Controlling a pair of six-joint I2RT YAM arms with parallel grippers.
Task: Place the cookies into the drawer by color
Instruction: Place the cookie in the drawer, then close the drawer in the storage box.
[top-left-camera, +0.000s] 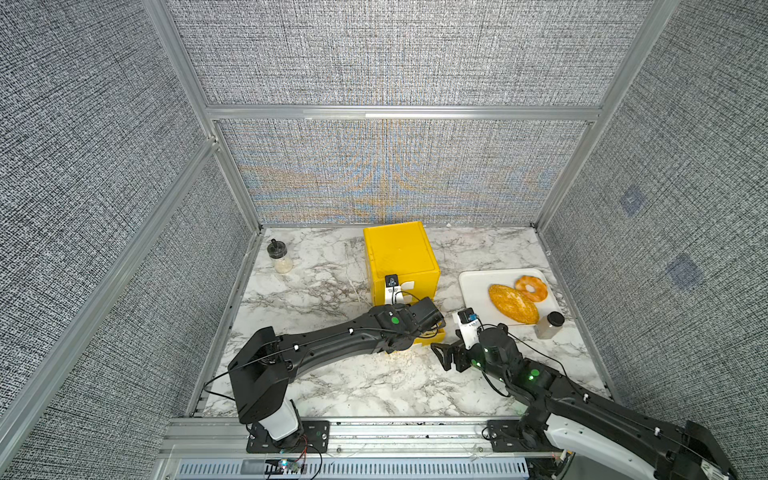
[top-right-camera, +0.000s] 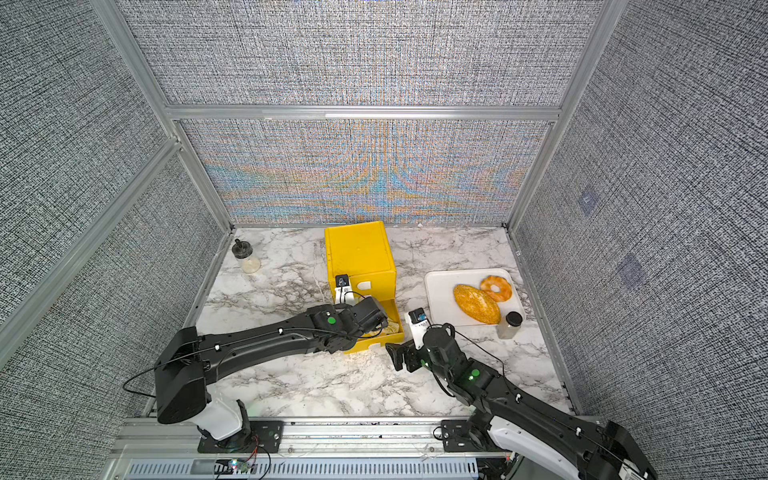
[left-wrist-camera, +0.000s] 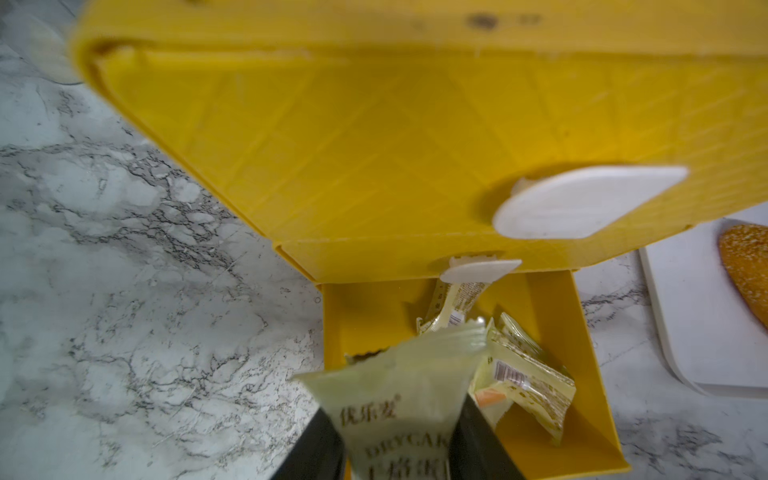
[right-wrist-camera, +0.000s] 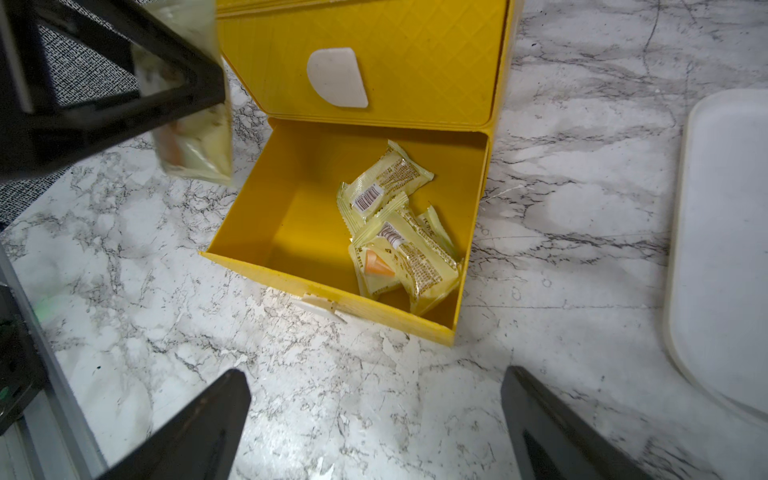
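Note:
The yellow drawer (top-left-camera: 401, 257) (top-right-camera: 359, 257) stands at the back middle of the marble table. Its bottom tray (right-wrist-camera: 291, 208) (left-wrist-camera: 561, 324) is pulled out; the two above are shut. Several pale yellow cookies (right-wrist-camera: 399, 232) (left-wrist-camera: 528, 374) lie in one side of the open tray. My left gripper (left-wrist-camera: 395, 411) hangs over the tray's near corner, opening around another pale yellow cookie packet (left-wrist-camera: 399, 386) (right-wrist-camera: 195, 145), which dangles below the fingers. My right gripper (right-wrist-camera: 376, 382) (top-left-camera: 442, 353) is open and empty, low over the table in front of the tray. No black or white cookies show.
A white tray (top-left-camera: 473, 291) at the right holds a bread loaf (top-left-camera: 513, 303) and a ring doughnut (top-left-camera: 532, 288). A black-lidded jar (top-left-camera: 549, 325) stands at its near corner. A small bottle (top-left-camera: 280, 257) sits at the back left. Grey panels wall in three sides.

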